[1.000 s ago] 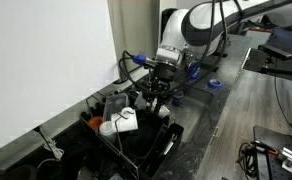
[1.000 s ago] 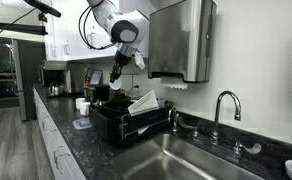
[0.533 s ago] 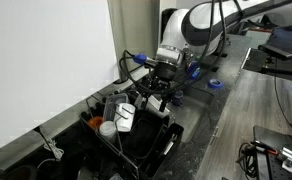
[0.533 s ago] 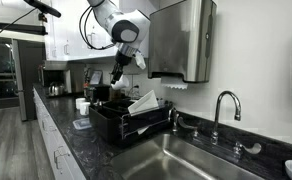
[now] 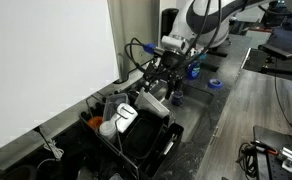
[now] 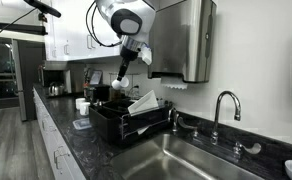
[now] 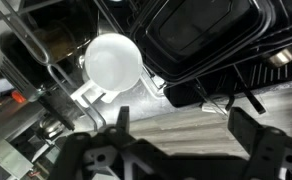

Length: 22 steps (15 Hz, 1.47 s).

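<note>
A white mug (image 7: 113,62) lies in the black dish rack (image 7: 26,70), its mouth facing the wrist camera and its handle toward the gripper. In an exterior view the mug (image 5: 124,118) rests at the rack's near side (image 5: 151,145). My gripper (image 5: 158,88) hangs above and beside it, open, with nothing between its fingers. In the wrist view the gripper (image 7: 186,125) frames bare grey wood floor, with the mug apart from the fingertips (image 7: 121,118). A black plastic container (image 7: 206,35) sits in the rack next to the mug. From the sink side the gripper (image 6: 120,86) hovers over the rack (image 6: 111,122).
A steel sink (image 6: 181,160) and faucet (image 6: 221,105) adjoin the rack on the dark counter. A paper towel dispenser (image 6: 181,40) hangs on the wall above. White cups (image 6: 83,104) stand beyond the rack. A blue tape roll (image 5: 214,85) lies on the dark counter.
The gripper opened, letting go of the white mug, and rose up and away from the rack. The mug stays in the rack.
</note>
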{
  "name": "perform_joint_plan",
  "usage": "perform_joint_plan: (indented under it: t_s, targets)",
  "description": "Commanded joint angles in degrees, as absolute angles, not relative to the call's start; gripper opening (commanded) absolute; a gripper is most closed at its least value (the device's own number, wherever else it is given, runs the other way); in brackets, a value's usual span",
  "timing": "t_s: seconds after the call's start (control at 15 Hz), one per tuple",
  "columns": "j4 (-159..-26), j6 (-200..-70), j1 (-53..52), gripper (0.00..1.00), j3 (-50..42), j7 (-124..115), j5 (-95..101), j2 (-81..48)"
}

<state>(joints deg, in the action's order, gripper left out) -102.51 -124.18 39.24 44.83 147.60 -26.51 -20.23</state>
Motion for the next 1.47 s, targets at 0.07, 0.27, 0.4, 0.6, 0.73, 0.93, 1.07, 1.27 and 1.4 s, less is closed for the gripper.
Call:
perform_joint_plan:
  t_s: [0.07,0.27,0.4,0.6,0.73,0.93,1.07,1.27,1.4]
  targets:
    - [-110.0,-124.4,30.0,1.0,29.4,145.7,-34.6,-7.4]
    - [-114.1,-125.1,20.4,1.0,17.5,140.3,-35.3,-2.2]
    - [-116.9,-125.8,15.6,1.0,12.2,134.3,-34.0,0.8]
    - [-120.9,-127.5,10.3,1.0,6.8,123.1,-31.0,4.6]
    - [-123.5,-129.2,7.9,1.0,4.7,115.7,-29.4,6.7]
    - [-126.9,-132.7,5.5,1.0,2.7,104.3,-26.0,9.3]
    - [-128.8,-134.6,4.5,1.0,1.9,96.1,-23.3,10.8]
    - [-131.0,-136.8,3.8,1.0,1.1,83.4,-17.9,12.3]
    - [-131.6,-137.3,3.8,1.0,0.6,74.8,-14.2,12.7]
